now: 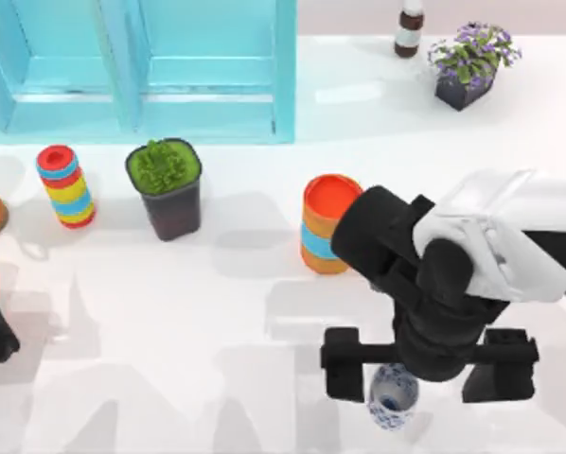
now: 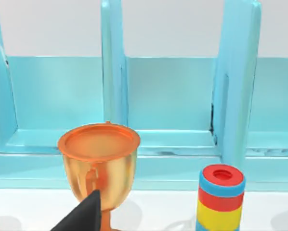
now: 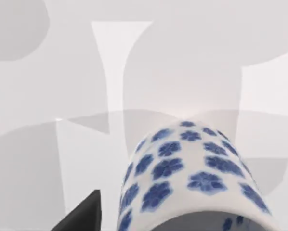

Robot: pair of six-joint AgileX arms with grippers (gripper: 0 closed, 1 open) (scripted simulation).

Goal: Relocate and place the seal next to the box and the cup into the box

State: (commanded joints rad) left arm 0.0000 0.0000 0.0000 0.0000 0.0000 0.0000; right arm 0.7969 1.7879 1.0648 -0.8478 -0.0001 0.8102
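From above, the right gripper (image 1: 394, 397) hangs over the near right part of the white table (image 1: 169, 322), straddling the small rounded white porcelain cup with blue flowers (image 1: 392, 395); whether its fingers actually pinch the cup I cannot tell. Behind it stands an orange cylinder with a blue band (image 1: 326, 224), and the turquoise box (image 1: 141, 66) sits at the far left. The left arm waits at the left edge.

The left wrist view adds a golden-orange goblet (image 2: 98, 163) before the box's turquoise compartments (image 2: 173, 96).

The right wrist view brings the cup (image 3: 192, 178) close: glossy, petal-patterned, beside one dark fingertip (image 3: 81, 216).
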